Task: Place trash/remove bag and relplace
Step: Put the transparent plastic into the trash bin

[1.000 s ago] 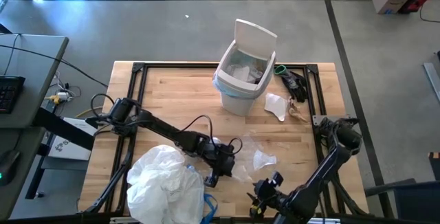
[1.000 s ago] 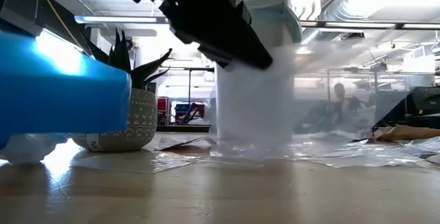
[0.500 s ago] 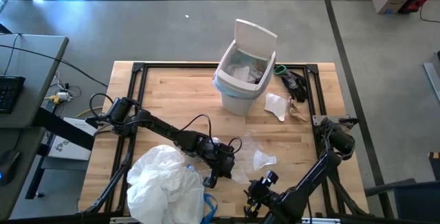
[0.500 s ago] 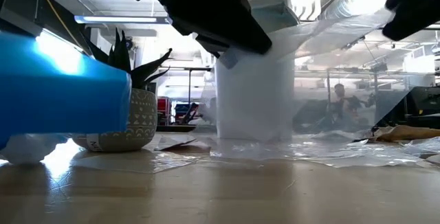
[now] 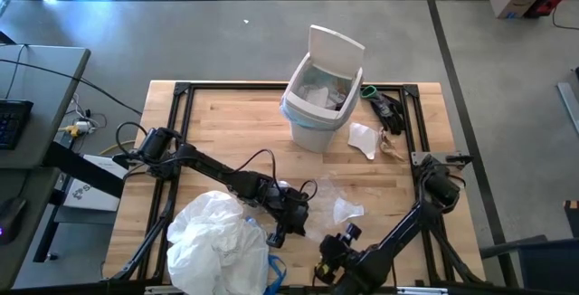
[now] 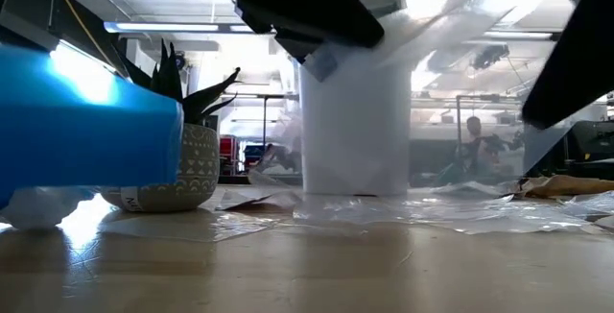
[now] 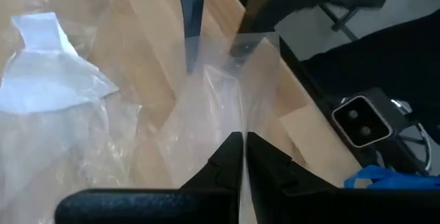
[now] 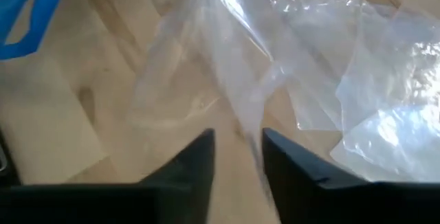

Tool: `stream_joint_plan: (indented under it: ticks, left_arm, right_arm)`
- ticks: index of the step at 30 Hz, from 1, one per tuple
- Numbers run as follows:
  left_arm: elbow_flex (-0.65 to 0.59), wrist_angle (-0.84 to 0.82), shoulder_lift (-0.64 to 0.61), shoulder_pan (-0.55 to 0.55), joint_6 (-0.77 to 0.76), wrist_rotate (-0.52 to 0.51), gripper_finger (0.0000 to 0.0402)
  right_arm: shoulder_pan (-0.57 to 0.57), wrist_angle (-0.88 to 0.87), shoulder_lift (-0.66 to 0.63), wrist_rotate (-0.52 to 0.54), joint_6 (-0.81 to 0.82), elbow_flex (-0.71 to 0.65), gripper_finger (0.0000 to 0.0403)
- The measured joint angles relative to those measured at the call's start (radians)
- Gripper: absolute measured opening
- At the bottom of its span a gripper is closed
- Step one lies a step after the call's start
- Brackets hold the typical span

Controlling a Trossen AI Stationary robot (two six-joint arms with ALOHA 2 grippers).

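The white bin (image 5: 312, 105) stands at the far middle of the table with its lid up and the light-blue bag (image 5: 291, 109) folded over its rim. My left gripper (image 5: 288, 221) is near the front middle, shut on a sheet of clear crinkled plastic (image 7: 206, 93). My right gripper (image 5: 327, 261) hovers by the near edge, just right of the left one. It is open, its fingers (image 8: 206, 148) standing on either side of a fold of the same plastic (image 8: 237, 107). More clear trash (image 5: 342, 209) lies flat on the wood. My left gripper pinches a gathered part of the clear plastic (image 7: 240, 124) between its two shut fingers. The fingers slant down toward the table's right. From the hold the plastic rises in a loose sheet (image 6: 422, 35), while its lower part lies on the table. My right gripper: I cannot tell whether it touches the fold.
A full white bag (image 5: 217, 241) with a blue tie (image 5: 276, 268) fills the near left. A white paper scrap (image 5: 365, 139) and brown paper lie right of the bin, beside a black glove-like thing with a green ring. Black frame rails (image 5: 181, 91) edge the table.
My right gripper has come down and moved toward the table's left along the near edge, closing in on the clear plastic that my left gripper holds. In the low view it has dropped into the picture beside the raised sheet.
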Motion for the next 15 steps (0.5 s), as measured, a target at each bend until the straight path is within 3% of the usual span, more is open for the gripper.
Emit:
stream_joint_plan:
  ticks: [4,15]
  left_arm:
    - [0.0,0.0,-0.001,0.0,-0.001,0.003,0.0]
    - [-0.001,-0.005,-0.028,0.015,-0.006,-0.021,0.0]
  right_arm:
    - [-0.009,0.001,0.008,-0.014,-0.009,0.0,0.0015]
    - [0.01,0.005,0.008,-0.041,0.029,0.0,0.0]
